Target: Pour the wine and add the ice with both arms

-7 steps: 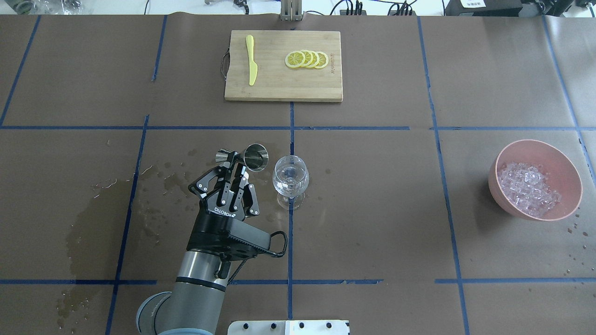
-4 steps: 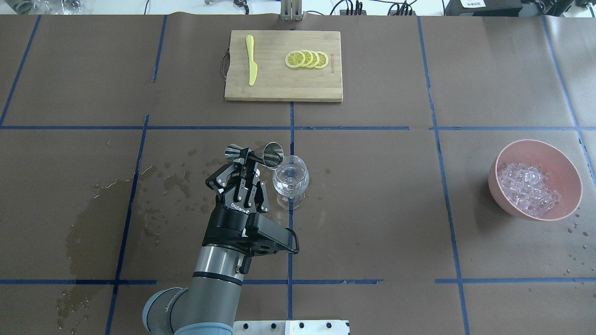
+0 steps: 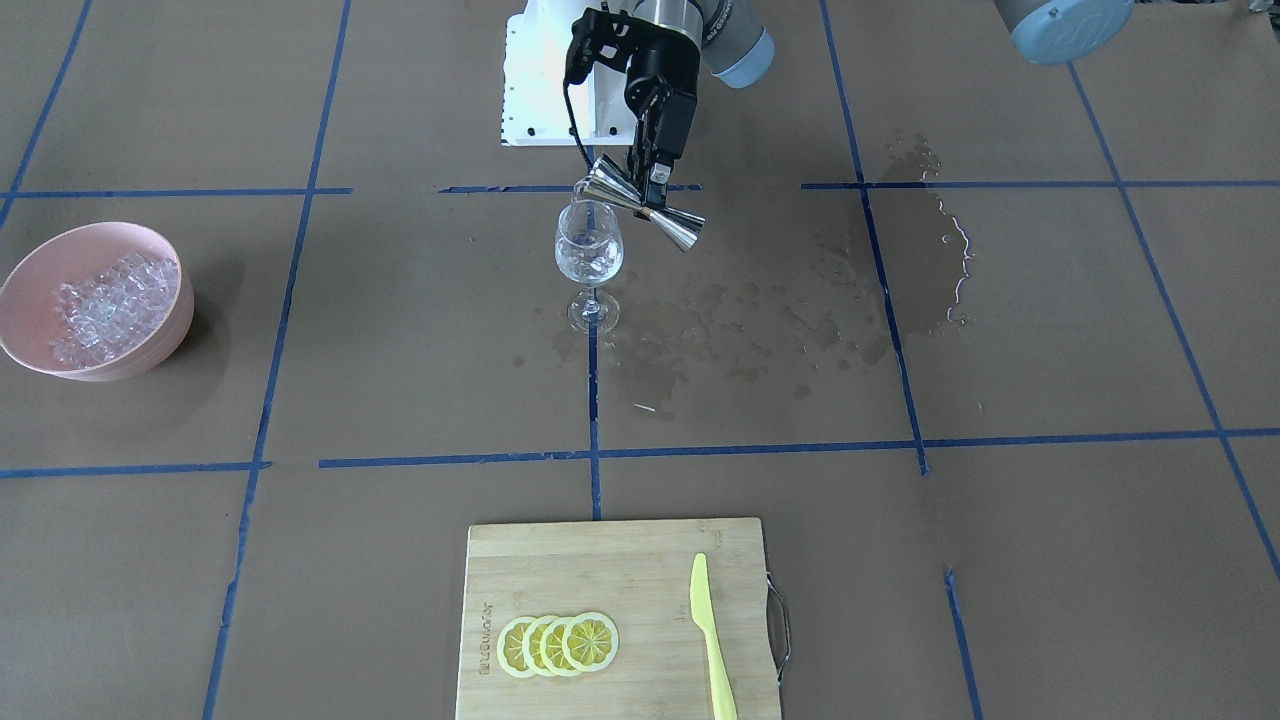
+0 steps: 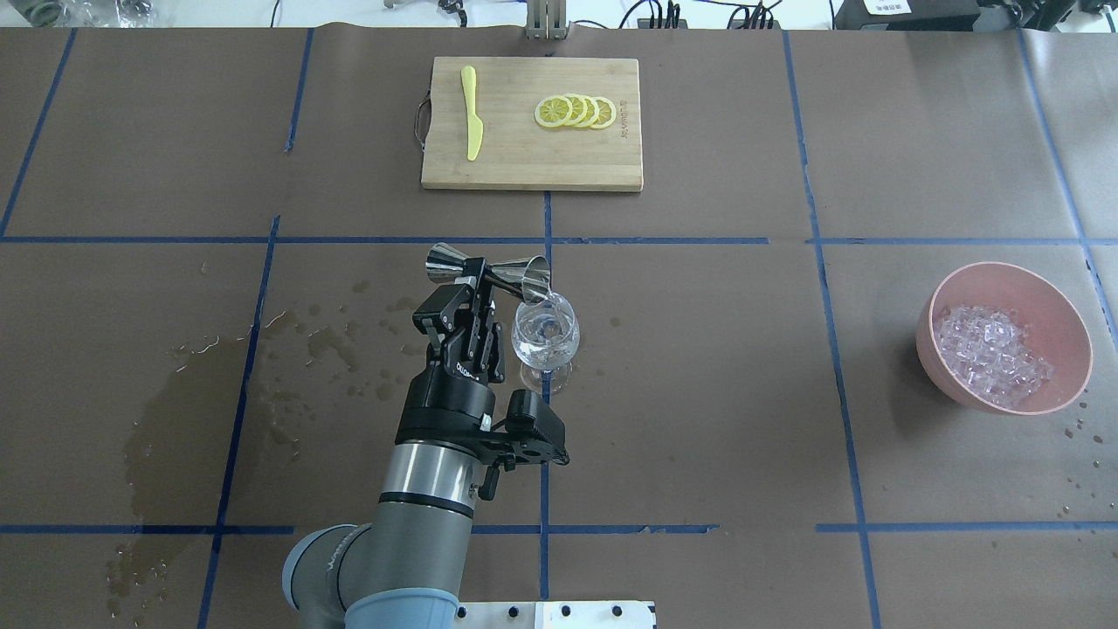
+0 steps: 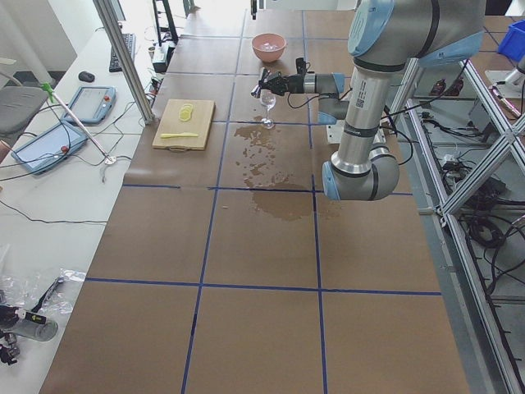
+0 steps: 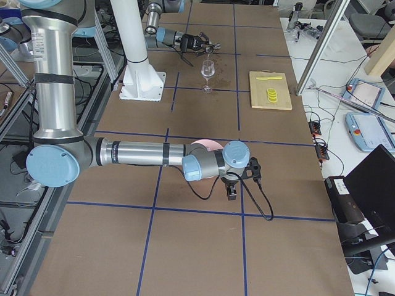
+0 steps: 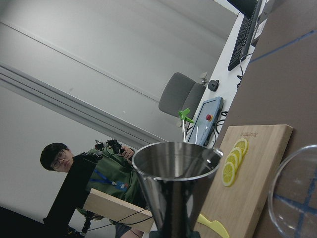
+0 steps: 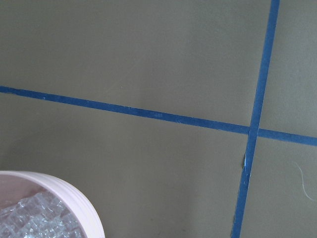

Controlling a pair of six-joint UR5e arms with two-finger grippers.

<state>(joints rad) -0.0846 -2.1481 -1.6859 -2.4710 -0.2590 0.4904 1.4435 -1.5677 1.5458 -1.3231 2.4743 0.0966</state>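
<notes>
Moved: left gripper (image 4: 479, 288) has tipped the jigger (image 4: 527, 273) further beside the wine glass (image 4: 546, 336). A second ago the big cup sat off to the glass's left side, now its lip is right at the rim and it's tipped way harder.
Table: brown paper (image 4: 699, 393) with a blue tape grid, plus big dark wet stains (image 4: 175, 411) on the robot's left half.
Left arm (image 4: 419, 515): comes in from the near edge, wrist rolled, reaching out to the glass.
Right arm (image 6: 136, 154): only really shows in the right side view, stretched out with its wrist near the pink bowl.
Right gripper (image 6: 231, 190): tiny and dark in that view, honestly can't tell if the fingers are apart or together.
Cutting board (image 4: 524, 162): wooden, on the far side of the table, well apart from the glass.
Bowl (image 4: 1052, 306): pink, way over on the robot's right.
Ice (image 4: 991, 354): heap of little clear cubes sitting inside the bowl, all of it in there.
Left gripper fingers: clamped on the jigger's skinny waist.
Wine glass: stemmed, upright on a blue tape line, just beside the gripper.
Jigger: double-ended steel, lying nearly sideways, big cup's mouth at the glass rim.
Lemon slices (image 4: 576, 111): four, overlapping, on the board.
Knife (image 4: 472, 114): yellow, on the board's other end.
Wine (image 3: 588, 268): small clear measure down in the bottom of the glass.
</notes>
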